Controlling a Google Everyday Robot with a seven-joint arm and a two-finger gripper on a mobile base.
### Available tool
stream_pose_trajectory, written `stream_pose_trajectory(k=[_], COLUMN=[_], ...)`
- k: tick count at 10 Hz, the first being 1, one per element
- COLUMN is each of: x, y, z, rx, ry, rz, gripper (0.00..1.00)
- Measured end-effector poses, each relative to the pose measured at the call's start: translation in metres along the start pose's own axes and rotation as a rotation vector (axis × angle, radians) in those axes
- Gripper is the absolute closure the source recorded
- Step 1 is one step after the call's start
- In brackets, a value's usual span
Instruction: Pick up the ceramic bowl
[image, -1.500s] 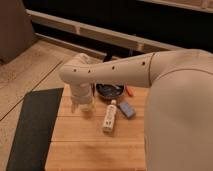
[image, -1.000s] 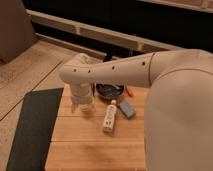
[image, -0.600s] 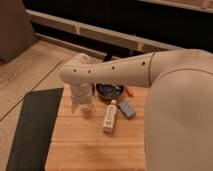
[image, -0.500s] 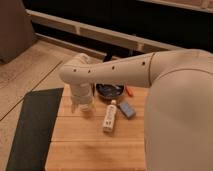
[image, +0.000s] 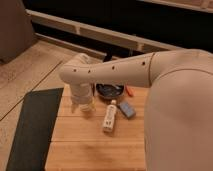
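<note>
The ceramic bowl (image: 110, 90) is dark and glossy. It sits at the back of the wooden table (image: 85, 145), and my white arm hides part of it from above. My arm reaches in from the right and bends down at its left end. The gripper (image: 83, 105) hangs well above the tabletop, to the left of the bowl and apart from it.
A white bottle (image: 110, 117) lies on its side in front of the bowl. A small blue block (image: 127, 110) lies to its right, and a thin orange item (image: 129, 91) lies beside the bowl. A black mat (image: 30, 125) covers the floor to the left. A dark wall runs behind.
</note>
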Motion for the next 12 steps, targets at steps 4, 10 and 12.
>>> stream_pose_trajectory(k=[4,10,12], x=[0.000,-0.027,-0.031], y=[-0.001,-0.207,-0.243], z=[-0.001,-0.089,-0.111], rx=[0.001,0.158,0.172], ry=[-0.002,-0.270,-0.329], rz=[0.000,0.389,0.400], gripper=[0.35,0.35,0.35])
